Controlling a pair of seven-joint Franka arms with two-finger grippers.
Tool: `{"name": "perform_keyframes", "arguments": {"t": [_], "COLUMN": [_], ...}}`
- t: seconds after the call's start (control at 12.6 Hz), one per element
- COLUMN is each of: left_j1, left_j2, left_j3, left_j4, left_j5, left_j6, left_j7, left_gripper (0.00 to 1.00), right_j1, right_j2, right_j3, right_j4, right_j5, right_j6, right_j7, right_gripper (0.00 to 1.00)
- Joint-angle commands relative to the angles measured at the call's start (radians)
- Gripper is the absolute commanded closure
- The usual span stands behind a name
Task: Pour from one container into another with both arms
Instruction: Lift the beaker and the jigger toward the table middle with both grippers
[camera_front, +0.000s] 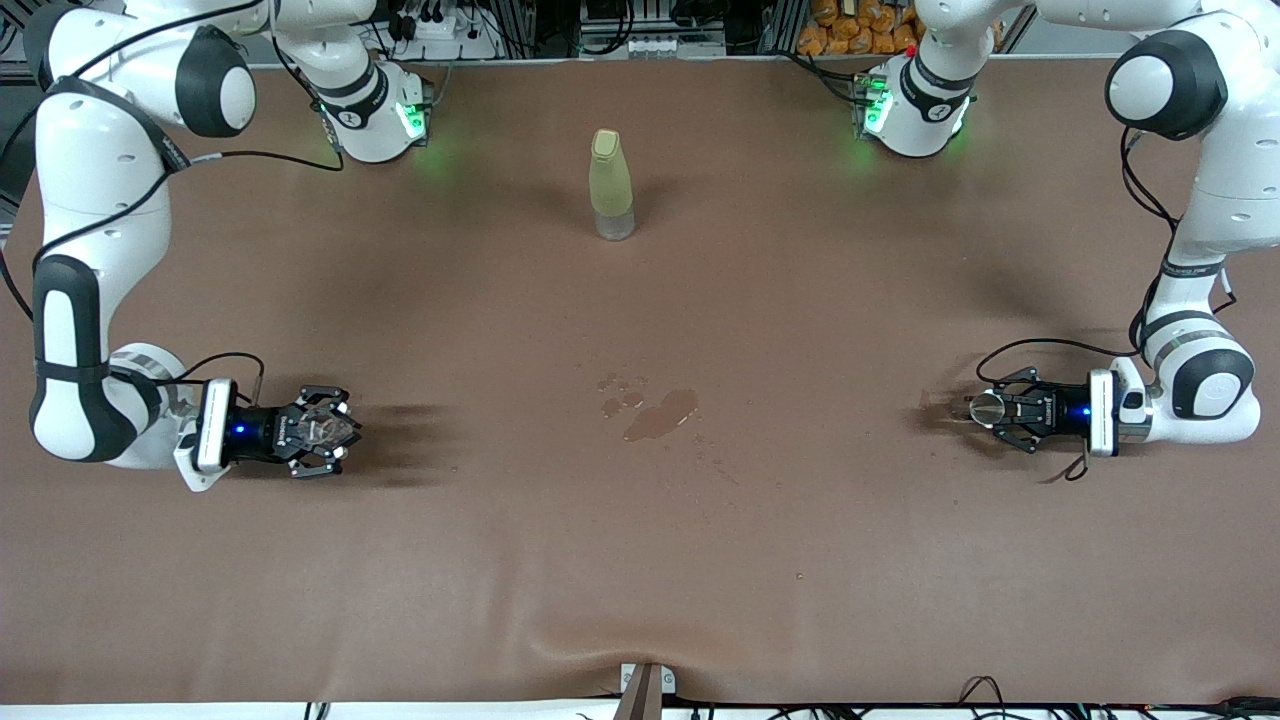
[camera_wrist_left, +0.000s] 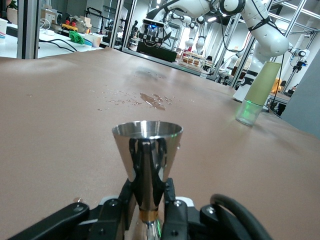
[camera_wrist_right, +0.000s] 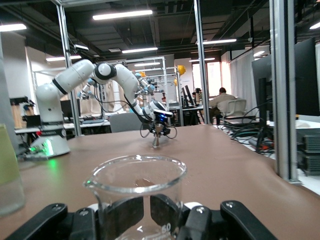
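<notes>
steel jigger (camera_wrist_left: 146, 155) between left gripper's closing jaws; right gripper (camera_front: 335, 430) grips glass beaker (camera_wrist_right: 136, 192)

Robotics lab: brown-covered tabletop (camera_front: 640, 560) with two mounted arms, aluminium-frame rigs (camera_wrist_right: 282, 90), ceiling strip lights (camera_wrist_right: 122, 15), more workbenches and computer monitors (camera_wrist_right: 305, 75) around.

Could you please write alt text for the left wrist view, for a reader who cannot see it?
The left gripper is closing on an upright steel jigger by its waist, jaws not yet shut on it, over a brown table. Spilled drops lie on the table farther off, a pale green bottle stands near an arm base, and the right gripper shows in the distance.
</notes>
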Motion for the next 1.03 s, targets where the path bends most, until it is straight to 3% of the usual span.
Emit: {"name": "perform_keyframes", "arguments": {"t": [0.0, 0.56, 0.95], "left_j1": [0.005, -0.024, -0.259], "left_j2": [-0.002, -0.003, 0.032], "left_j3": [-0.006, -0.135, -0.15], "left_j4": [0.006, 0.004, -0.026], "left_j5": [-0.021, -0.084, -0.345], "left_j6": [-0.017, -0.04, -0.025], "left_j7": [-0.052, -0.184, -0.063], "left_gripper": [0.99, 1.0, 1.0], "right_j1": [0.047, 0.168, 0.227], "right_j2": [-0.122, -0.357, -0.494], "right_j3": [-0.029, -0.112, -0.127], "right_j4": [-0.114, -0.291, -0.415], "right_j5": [-0.011, -0.017, -0.017], "right_j6": [0.001, 0.018, 0.068], "right_j7": [0.081, 0.232, 0.227], "right_gripper": [1.0, 1.0, 1.0]}}
